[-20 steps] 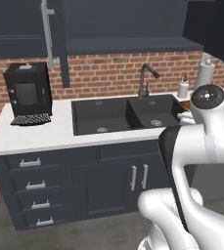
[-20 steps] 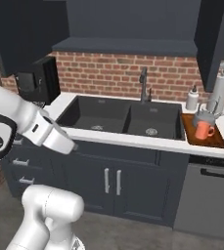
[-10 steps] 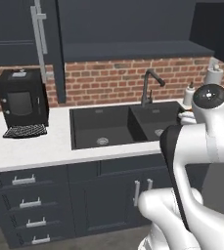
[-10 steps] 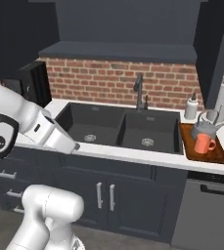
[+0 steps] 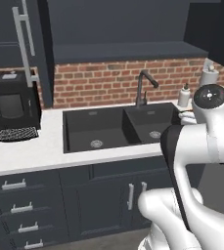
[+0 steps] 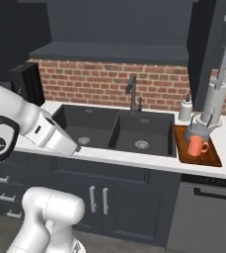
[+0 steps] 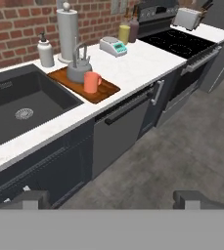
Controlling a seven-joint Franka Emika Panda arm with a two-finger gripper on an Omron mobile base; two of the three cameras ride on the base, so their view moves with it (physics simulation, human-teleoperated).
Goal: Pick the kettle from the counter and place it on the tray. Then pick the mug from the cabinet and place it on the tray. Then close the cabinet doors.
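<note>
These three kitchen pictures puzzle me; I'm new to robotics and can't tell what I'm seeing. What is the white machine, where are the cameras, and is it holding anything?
The white shape is a robot arm on a driving base. Two cameras ride behind it, left and right. The third sits on its hand, looking along its pincer, whose dark tips stand wide apart with nothing between them. On the white stone counter, beside the black double sink, lies a flat brown wooden tray. A small grey metal kettle and an orange-red mug stand on it. A tall dark cabinet door hangs open above.
</note>
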